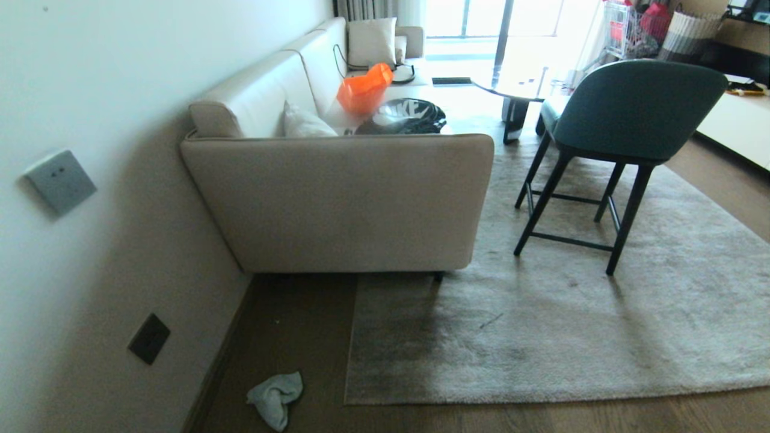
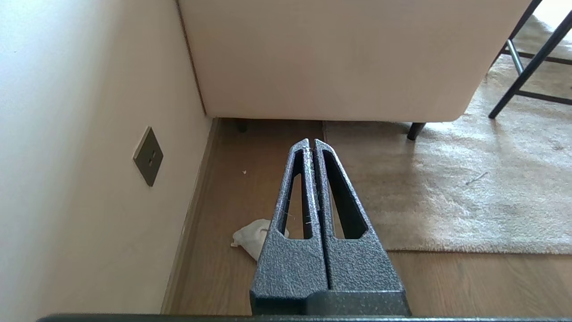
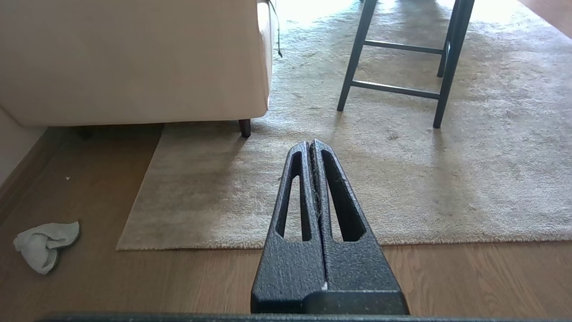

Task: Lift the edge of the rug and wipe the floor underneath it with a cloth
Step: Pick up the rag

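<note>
Both my pincers, left gripper and right gripper, are pressed together, empty; grabbing the rug edge before the cloth could mean fumbling.

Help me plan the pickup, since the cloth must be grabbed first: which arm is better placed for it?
Probably the left. The cloth lies on the floor by the wall, left of the rug corner. It shows just beside the shut left gripper, but far off to the side of the shut right gripper.
</note>
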